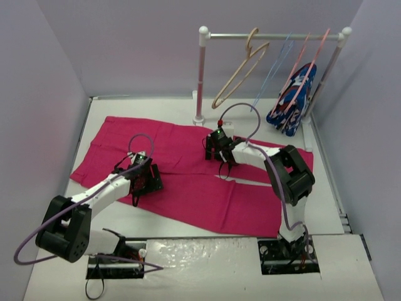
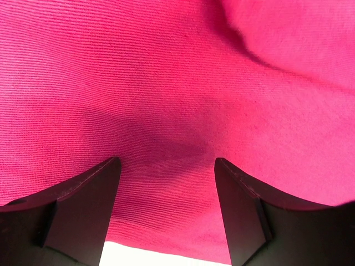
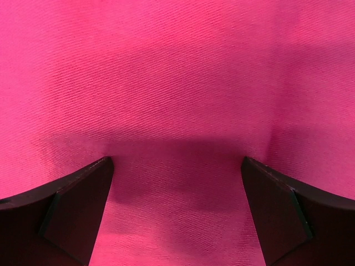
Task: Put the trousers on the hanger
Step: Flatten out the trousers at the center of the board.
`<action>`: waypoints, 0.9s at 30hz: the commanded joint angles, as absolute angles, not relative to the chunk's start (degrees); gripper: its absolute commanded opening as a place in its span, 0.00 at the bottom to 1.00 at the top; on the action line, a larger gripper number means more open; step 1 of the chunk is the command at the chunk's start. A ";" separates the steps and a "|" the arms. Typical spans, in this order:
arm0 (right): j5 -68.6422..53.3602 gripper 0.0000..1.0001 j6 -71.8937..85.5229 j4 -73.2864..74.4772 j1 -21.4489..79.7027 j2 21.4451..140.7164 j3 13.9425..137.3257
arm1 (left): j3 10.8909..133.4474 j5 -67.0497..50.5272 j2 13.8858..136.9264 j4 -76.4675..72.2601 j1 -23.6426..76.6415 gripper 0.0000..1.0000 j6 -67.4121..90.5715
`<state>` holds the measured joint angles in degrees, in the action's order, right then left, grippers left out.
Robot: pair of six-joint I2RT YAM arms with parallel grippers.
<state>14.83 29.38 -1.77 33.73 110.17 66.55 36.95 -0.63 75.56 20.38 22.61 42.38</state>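
1. No text, label, brand, number or sign is legible in any view.
2. The blue garment [image 1: 293, 94] at the right end of the rail [image 1: 276, 36] carries a red-and-white pattern. It is too small to tell whether the pattern includes lettering.

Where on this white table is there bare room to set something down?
Bare white tabletop shows along the right edge beside the magenta-pink cloth trousers, in the far-left corner behind them, and along the near edge. The middle is covered; the far-right corner is crowded by the hanging blue patterned garment.
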 commanded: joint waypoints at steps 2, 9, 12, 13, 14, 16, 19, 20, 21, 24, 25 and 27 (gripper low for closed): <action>14.32 0.96 29.18 -2.46 30.69 113.05 70.25 | 33.53 -9.47 76.24 31.20 23.23 0.65 44.43; 12.66 0.97 26.91 -2.47 27.97 115.47 72.94 | 32.79 -9.66 76.30 31.80 23.89 0.64 45.42; 11.26 0.97 25.52 -2.16 27.99 114.22 73.60 | 32.73 -9.80 75.01 32.20 23.99 0.64 45.74; 10.49 0.97 25.11 -2.04 28.03 113.50 73.65 | 32.85 -9.84 74.37 32.40 23.99 0.64 45.86; 10.32 0.97 24.90 -1.96 28.32 112.21 73.24 | 33.50 -9.78 73.48 33.16 24.03 0.64 45.75; 10.38 0.97 24.59 -1.77 29.01 109.27 72.12 | 35.17 -9.59 71.42 34.97 24.08 0.65 45.42; 12.10 0.97 24.55 -1.26 29.83 102.98 68.90 | 39.69 -8.20 67.17 38.50 23.99 0.65 44.53; 12.61 0.97 24.62 -1.06 29.95 100.55 67.40 | 41.61 -7.42 66.02 39.40 23.99 0.65 44.14; 13.11 0.97 24.71 -0.86 30.05 98.12 65.89 | 43.49 -6.66 64.95 40.21 23.99 0.65 43.76; 14.74 0.98 25.27 0.94 29.93 91.79 60.99 | 46.75 -5.81 64.70 38.79 23.91 0.66 43.20; 15.74 0.98 25.50 2.08 29.87 90.16 59.60 | 47.10 -5.76 65.13 37.75 23.91 0.66 43.07; 16.75 0.98 26.19 3.47 28.57 87.26 56.65 | 47.06 -5.84 67.24 35.08 23.86 0.65 42.91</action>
<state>12.24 25.35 1.03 29.91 95.45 60.50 43.29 -6.93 66.23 37.33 23.89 43.76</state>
